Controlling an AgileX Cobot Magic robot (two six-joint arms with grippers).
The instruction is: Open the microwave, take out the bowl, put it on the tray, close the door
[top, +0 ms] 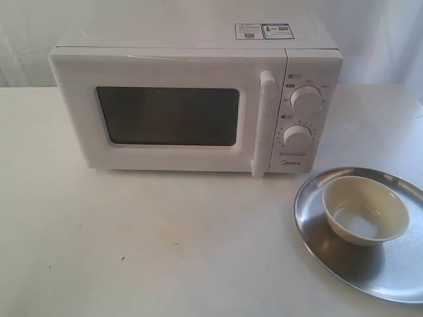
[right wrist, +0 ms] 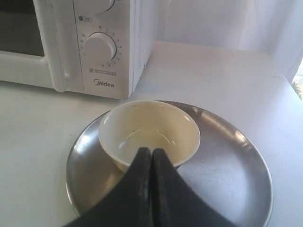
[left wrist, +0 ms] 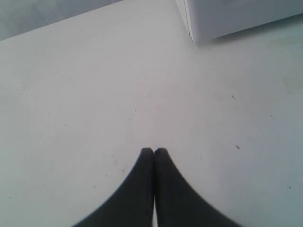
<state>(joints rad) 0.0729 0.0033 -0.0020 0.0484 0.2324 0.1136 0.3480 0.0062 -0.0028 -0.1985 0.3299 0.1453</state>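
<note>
The white microwave stands at the back of the table with its door shut; the bar handle sits beside the two dials. The cream bowl rests upright and empty on the silver tray at the front right. In the right wrist view my right gripper is shut with nothing in it, above the near rim of the bowl on the tray. My left gripper is shut and empty over bare table, a corner of the microwave beyond it. Neither arm shows in the exterior view.
A white table carries everything. A pale curtain hangs behind the microwave. The tray runs past the right edge of the exterior view.
</note>
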